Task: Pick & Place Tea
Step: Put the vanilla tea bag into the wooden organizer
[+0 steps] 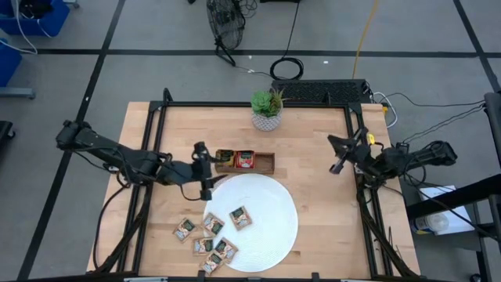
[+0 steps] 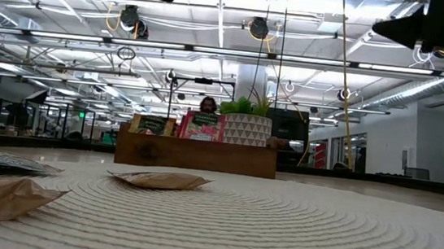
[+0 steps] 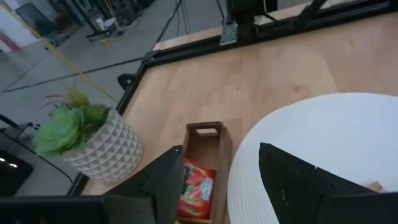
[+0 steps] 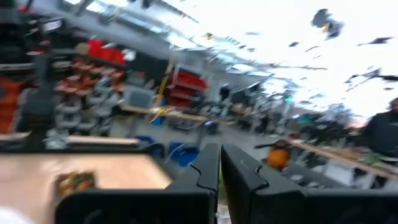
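Left gripper (image 1: pixel 205 171) hovers at the white round plate's (image 1: pixel 270 227) edge beside the brown wooden tray (image 1: pixel 266 163), jaws apart, empty. Small flat square tea sachets (image 1: pixel 210 239) lie nearer it; right gripper (image 1: pixel 338 160) waits, jaws closed.

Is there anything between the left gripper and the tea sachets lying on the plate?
Nothing visible. The left gripper, open and empty, hovers by the wooden tray at the plate's edge; the sachets lie uncovered.
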